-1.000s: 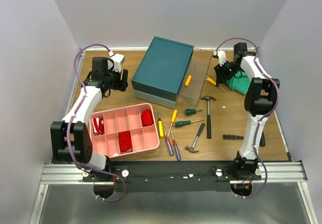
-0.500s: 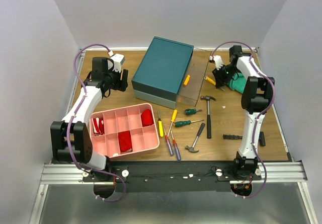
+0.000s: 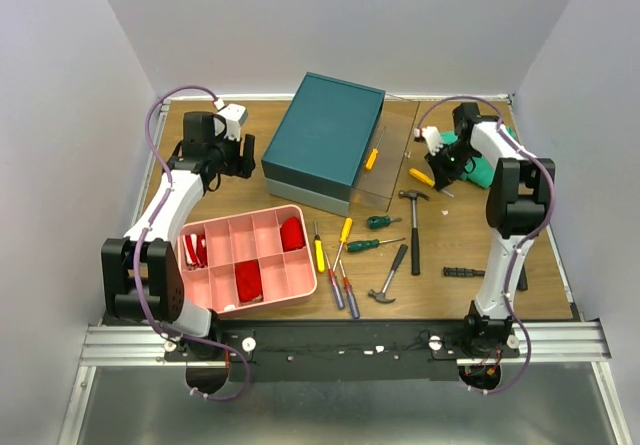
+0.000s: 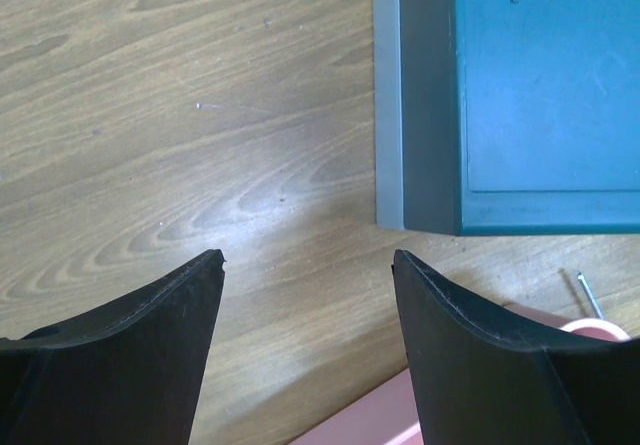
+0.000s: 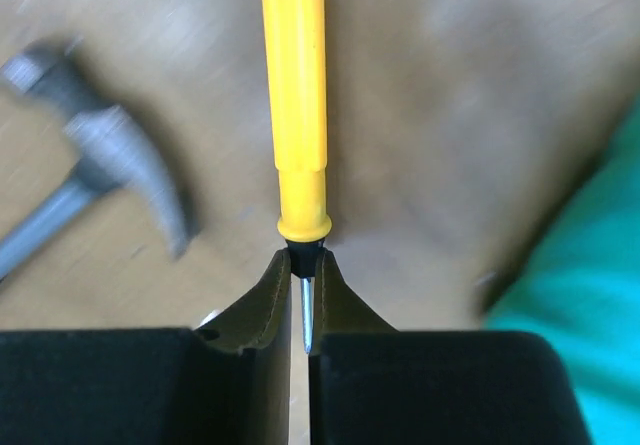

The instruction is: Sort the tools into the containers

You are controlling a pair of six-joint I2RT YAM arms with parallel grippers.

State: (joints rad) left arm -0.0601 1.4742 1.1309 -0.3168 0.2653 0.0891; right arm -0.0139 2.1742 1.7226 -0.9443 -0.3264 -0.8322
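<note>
My right gripper (image 3: 437, 176) (image 5: 302, 256) is shut on the shaft of a yellow-handled screwdriver (image 3: 421, 176) (image 5: 296, 95), held above the table just right of the pulled-out clear drawer (image 3: 398, 165) of the dark teal box (image 3: 325, 137). An orange-handled screwdriver (image 3: 374, 156) lies in that drawer. Two hammers (image 3: 413, 215) (image 3: 390, 275), green (image 3: 383, 222), yellow (image 3: 320, 255) and purple (image 3: 349, 293) screwdrivers and a black T-shaped tool (image 3: 480, 272) lie on the table. My left gripper (image 3: 245, 155) (image 4: 308, 258) is open and empty, left of the box (image 4: 540, 95).
A pink divided tray (image 3: 296, 287) (image 4: 370, 420) holding red items sits near left. A green cloth (image 3: 482, 165) (image 5: 590, 295) lies at the far right, beside my right gripper. A hammer head (image 5: 100, 165) shows left of the held screwdriver.
My right gripper has swung toward the near side with the yellow screwdriver, which now sits lower beside the hammer head. The left arm has barely moved.
</note>
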